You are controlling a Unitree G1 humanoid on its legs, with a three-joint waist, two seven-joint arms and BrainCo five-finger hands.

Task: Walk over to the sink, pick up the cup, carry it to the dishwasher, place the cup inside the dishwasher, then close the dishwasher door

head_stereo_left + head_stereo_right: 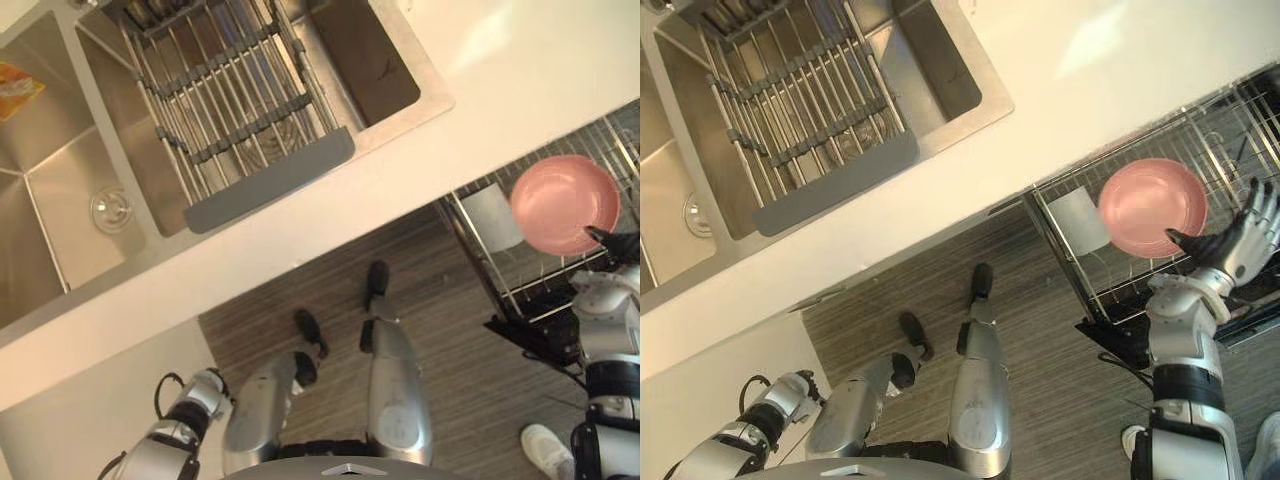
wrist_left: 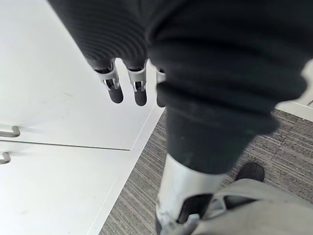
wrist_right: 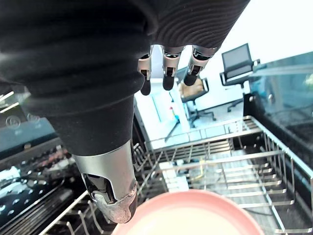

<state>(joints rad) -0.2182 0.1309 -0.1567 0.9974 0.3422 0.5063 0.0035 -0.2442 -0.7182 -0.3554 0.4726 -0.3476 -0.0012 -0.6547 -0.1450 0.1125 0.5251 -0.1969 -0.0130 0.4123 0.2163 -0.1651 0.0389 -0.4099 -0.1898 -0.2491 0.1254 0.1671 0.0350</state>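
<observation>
We log: right hand released, fingers straight | pink bowl at its thumb tip, over the dishwasher rack, right of frame | left hand relaxed, beside white cupboard doors.

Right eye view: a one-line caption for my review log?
Open right hand beside the pink dish standing in the pulled-out dishwasher rack; sink upper left, left hand hanging low.
</observation>
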